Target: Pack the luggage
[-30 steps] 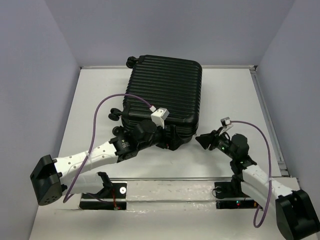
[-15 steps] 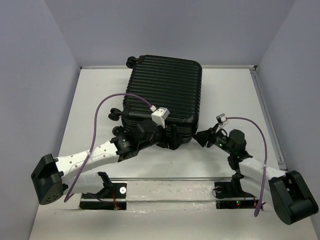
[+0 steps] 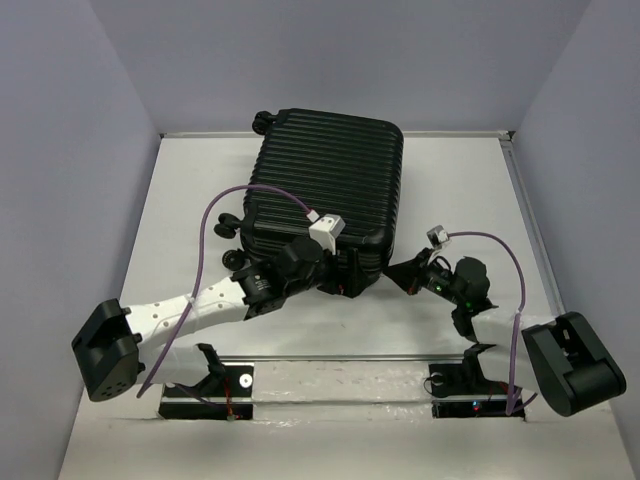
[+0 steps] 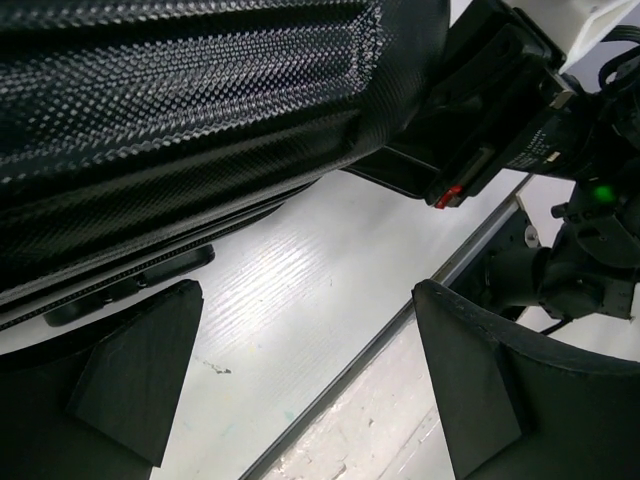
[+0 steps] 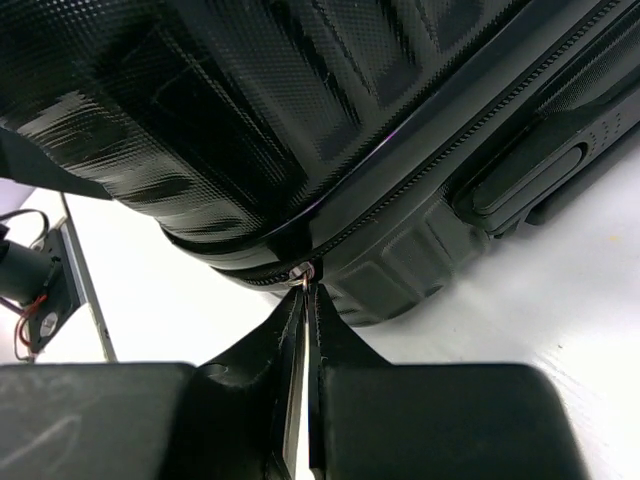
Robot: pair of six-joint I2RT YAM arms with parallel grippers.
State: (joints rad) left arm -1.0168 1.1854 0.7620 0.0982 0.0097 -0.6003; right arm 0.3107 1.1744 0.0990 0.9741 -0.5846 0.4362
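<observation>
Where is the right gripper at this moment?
In the top view, the right gripper is at the near right corner of the luggage, shut at its zipper line.

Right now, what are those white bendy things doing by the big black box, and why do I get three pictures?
They are two robot arms bolted to a table. One picture looks down from above. The other two come from small cameras on each arm's wrist, so you see very close up. The black box is the luggage, a ribbed hard suitcase lying shut on the table. The right gripper has its jaws pressed together on the small metal zipper pull at the suitcase's corner. The left gripper waits beside the suitcase's near edge, its jaws wide apart and holding nothing.
</observation>
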